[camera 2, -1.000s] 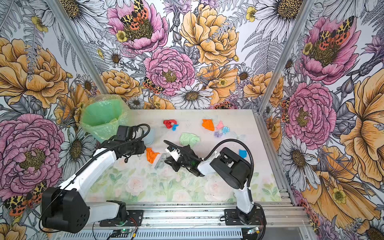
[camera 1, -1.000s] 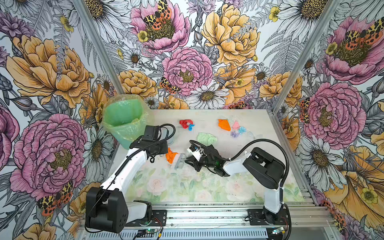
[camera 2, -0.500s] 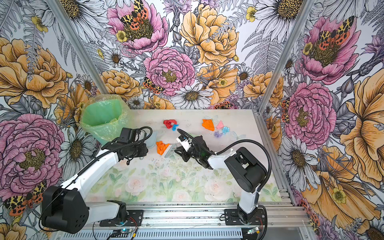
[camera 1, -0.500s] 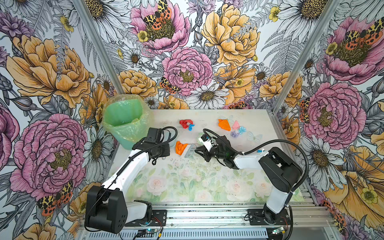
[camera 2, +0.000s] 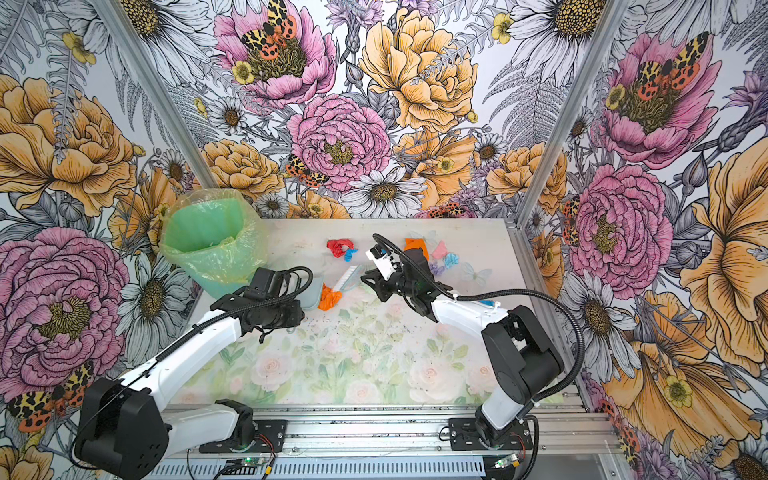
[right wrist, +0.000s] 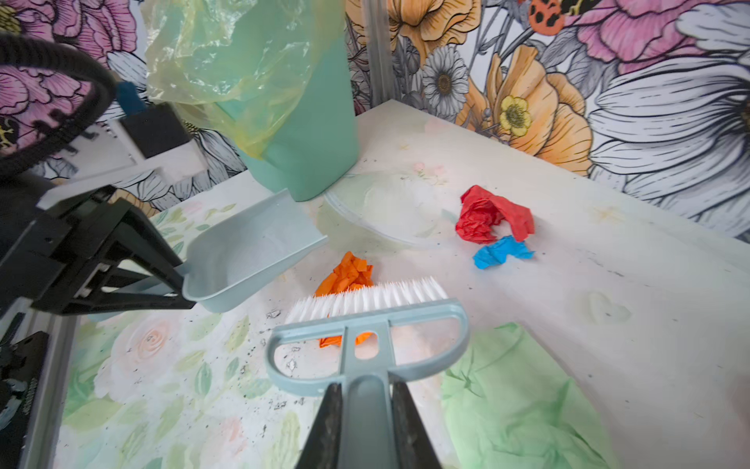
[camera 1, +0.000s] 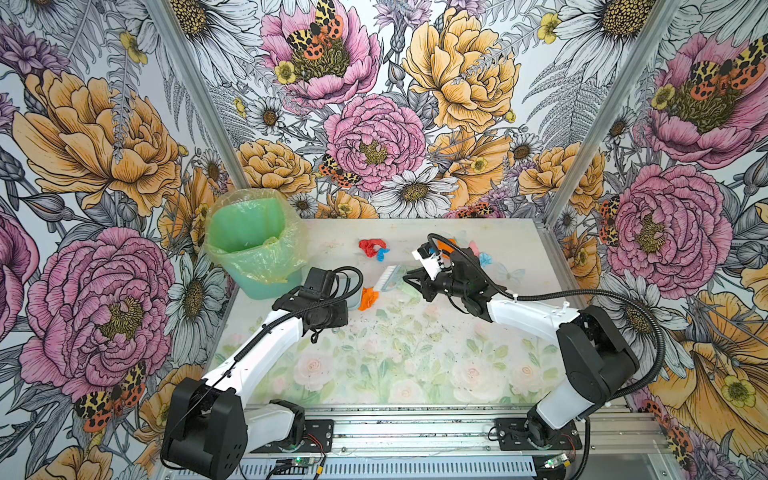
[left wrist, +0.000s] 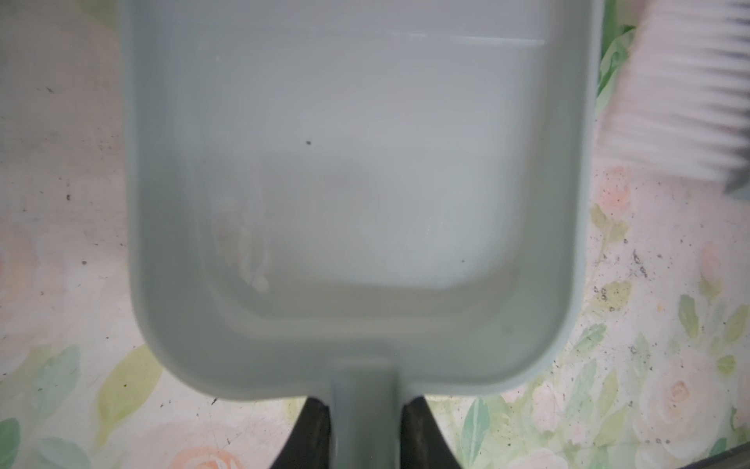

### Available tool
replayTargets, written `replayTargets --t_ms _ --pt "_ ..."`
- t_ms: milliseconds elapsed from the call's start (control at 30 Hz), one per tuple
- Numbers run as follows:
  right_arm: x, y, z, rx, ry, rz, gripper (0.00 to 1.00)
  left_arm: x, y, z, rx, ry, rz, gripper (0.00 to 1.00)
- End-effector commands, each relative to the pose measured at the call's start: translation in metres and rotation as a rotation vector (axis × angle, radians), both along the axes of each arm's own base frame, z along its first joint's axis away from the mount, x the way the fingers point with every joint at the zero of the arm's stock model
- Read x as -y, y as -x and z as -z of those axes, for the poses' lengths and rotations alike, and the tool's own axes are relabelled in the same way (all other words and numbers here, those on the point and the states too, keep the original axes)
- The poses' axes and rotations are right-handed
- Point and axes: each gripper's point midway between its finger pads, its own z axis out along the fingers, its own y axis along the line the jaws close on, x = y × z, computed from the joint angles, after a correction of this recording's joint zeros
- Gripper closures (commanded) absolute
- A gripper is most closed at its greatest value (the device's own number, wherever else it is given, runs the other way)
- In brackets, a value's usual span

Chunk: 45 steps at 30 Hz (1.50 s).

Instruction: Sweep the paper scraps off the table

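Right wrist: R gripper (right wrist: 367,387) jaws clamped on brush (right wrist: 367,320) handle; bristles against orange scrap (right wrist: 347,272).
Left wrist: L gripper (left wrist: 363,406) jaws clamped on dustpan (left wrist: 357,203) handle.
Scraps: orange scrap lay on table (right wrist: 608,284) just beside dustpan mouth; red scrap (right wrist: 487,219), blue scrap (right wrist: 501,251) nearer back wall.

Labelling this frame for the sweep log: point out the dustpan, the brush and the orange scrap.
dustpan (left wrist: 353,182): left wrist view, on its inner floor.
brush (right wrist: 367,300): right wrist view, on the white bristles.
orange scrap (camera 1: 368,298): in a top view, on its crumpled middle.
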Motion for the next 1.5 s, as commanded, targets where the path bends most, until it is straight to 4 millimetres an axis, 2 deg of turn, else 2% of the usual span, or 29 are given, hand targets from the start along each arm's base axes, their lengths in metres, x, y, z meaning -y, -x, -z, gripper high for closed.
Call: replayTargets --t_ms 0,200,333,567,800,1233,1467 --pt "0.017 -0.018 -0.017 0.056 0.036 0.117 1.0 0.014 0.014 0.003 -0.034 0.025 0.023 0.88" --pt "0.028 -0.033 -0.022 0.067 0.064 0.21 1.0 0.022 0.035 0.012 -0.074 0.038 0.02 0.89" --pt "0.028 -0.034 -0.026 0.079 0.062 0.212 1.0 0.026 0.045 0.009 -0.062 0.052 0.003 0.88" --pt "0.025 -0.033 -0.032 0.1 0.058 0.193 1.0 0.023 0.049 0.007 -0.09 0.033 -0.036 0.89" --pt "0.027 -0.041 -0.035 0.119 0.072 0.221 1.0 0.016 0.053 0.001 -0.146 -0.019 -0.05 0.89" --pt "0.021 -0.043 -0.035 0.126 0.086 0.204 1.0 0.001 0.072 0.041 -0.236 -0.12 -0.176 0.93" --pt "0.006 -0.041 -0.032 0.151 0.129 0.194 1.0 -0.002 0.071 0.051 -0.253 -0.186 -0.179 0.94"
